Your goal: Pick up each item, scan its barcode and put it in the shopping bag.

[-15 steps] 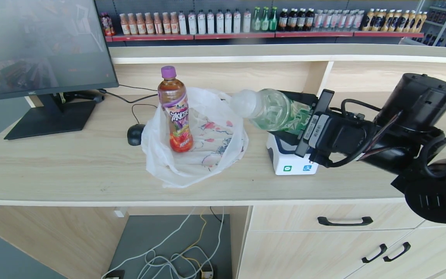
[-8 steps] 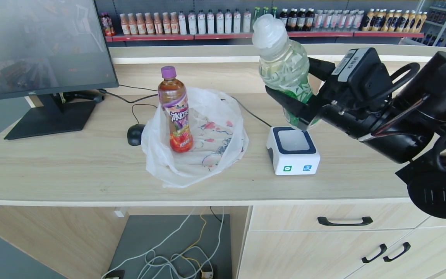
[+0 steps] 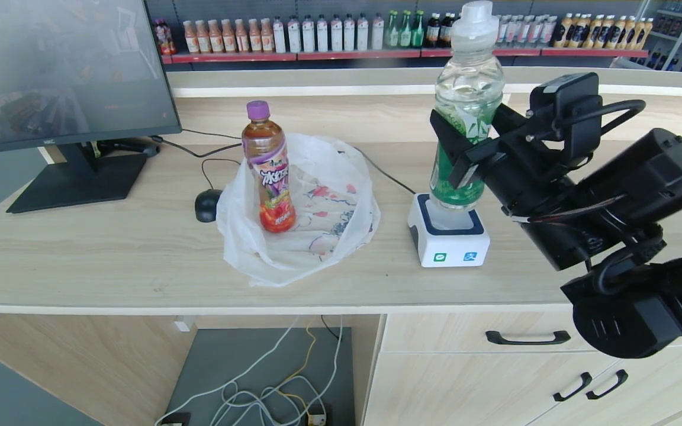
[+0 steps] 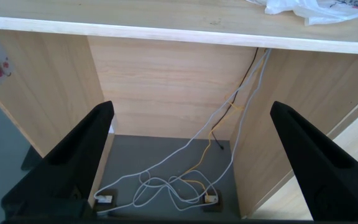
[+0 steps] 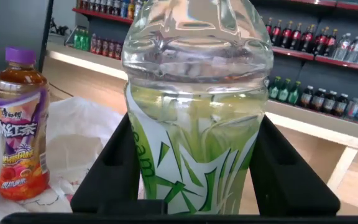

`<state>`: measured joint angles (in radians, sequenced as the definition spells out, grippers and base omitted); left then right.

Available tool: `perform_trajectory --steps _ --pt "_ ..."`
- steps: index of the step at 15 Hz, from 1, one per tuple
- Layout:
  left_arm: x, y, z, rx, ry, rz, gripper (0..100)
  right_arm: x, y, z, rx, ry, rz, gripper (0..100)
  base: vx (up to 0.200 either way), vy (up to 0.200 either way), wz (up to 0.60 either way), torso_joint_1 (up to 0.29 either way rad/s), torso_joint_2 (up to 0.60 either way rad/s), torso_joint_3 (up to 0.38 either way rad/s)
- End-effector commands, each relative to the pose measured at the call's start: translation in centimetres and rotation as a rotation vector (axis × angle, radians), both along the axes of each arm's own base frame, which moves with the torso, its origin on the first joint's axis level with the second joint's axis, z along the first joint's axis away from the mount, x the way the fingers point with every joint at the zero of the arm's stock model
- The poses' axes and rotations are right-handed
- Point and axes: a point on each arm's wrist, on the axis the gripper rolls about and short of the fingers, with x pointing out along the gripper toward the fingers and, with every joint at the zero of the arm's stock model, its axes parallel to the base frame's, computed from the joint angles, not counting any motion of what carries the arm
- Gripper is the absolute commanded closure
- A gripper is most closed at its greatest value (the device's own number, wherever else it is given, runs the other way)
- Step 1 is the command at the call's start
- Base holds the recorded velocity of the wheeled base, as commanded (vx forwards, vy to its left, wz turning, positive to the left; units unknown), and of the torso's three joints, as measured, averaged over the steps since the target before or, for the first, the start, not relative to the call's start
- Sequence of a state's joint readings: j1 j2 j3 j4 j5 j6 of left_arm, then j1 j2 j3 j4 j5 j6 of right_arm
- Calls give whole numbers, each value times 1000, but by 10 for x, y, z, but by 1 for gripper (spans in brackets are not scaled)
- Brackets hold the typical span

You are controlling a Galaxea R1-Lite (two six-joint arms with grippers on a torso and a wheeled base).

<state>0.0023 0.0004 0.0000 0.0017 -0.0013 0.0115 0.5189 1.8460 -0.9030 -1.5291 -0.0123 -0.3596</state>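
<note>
I had the right gripper (image 3: 465,157) clamped on the clear bottle (image 3: 470,89), its two dark fingers (image 5: 114,171) pressed against the green label on either side, well below the white cap. The bottle stood upright directly over the white scanner (image 3: 450,245), with its base at the dark-rimmed window; I could not tell whether it touched the window or hung just above it. The scanner sat on the wooden counter (image 3: 110,260), just beside the white shopping bag (image 3: 323,231), which lay open and crumpled. A tea bottle (image 3: 267,171) with a purple cap stood upright on the bag. A dark mouse (image 3: 206,205) lay against the bag's left side, and a monitor (image 3: 63,71) stood beyond it. My left gripper (image 4: 194,162) hung in front of the counter's edge with its fingers spread wide and nothing between them, facing the recess where loose cables (image 4: 179,183) trailed on the floor
</note>
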Motion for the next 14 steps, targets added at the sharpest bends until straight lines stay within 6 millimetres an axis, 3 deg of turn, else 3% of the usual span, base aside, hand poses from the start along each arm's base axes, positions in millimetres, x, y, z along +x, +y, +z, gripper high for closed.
perform_trajectory --steps 1,4,10,14 --pt "0 0 0 1 -1 0 0 -1 0 -17 14 50 -1 100 0 0 0 0 0 0" --pt "0 0 0 -2 -1 0 0 0 -1 -23 68 101 -27 100 0 0 0 0 0 0" --pt "0 0 0 -10 -1 2 0 3 1 -10 121 66 -17 100 0 0 0 0 0 0" --pt "0 0 0 -11 -1 2 0 11 -11 -4 158 55 -38 100 0 200 0 0 5 1"
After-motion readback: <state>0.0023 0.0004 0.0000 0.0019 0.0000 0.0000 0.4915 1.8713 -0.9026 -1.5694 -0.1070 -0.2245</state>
